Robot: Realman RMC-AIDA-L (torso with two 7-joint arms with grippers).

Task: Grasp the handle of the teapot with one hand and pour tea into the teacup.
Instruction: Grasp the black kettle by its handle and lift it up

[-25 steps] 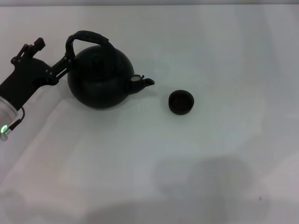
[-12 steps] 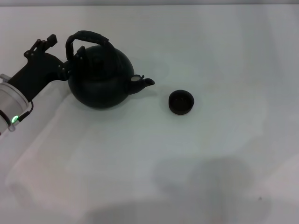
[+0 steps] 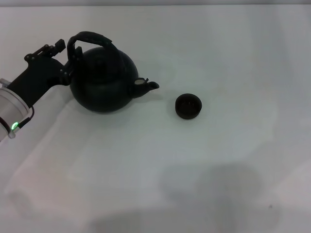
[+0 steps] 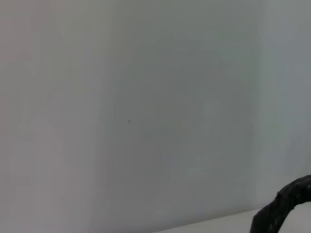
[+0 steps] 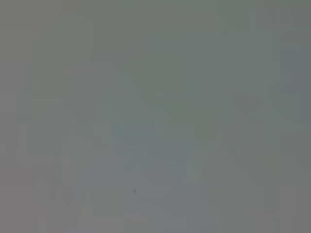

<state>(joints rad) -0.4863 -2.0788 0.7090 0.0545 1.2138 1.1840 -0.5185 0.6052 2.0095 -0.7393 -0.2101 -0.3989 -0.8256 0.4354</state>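
Change: left gripper (image 3: 67,62) has moved in to the handle's (image 3: 90,37) left foot.
Jaws: hidden; grip cannot be told.
Teapot (image 3: 103,80): upright on table (image 3: 194,170), spout toward teacup (image 3: 188,106), apart.

A plain white table (image 3: 204,160) fills the view, with soft grey shadows along its near edge.

White table (image 3: 204,165) fills view; soft grey shadows near front edge.
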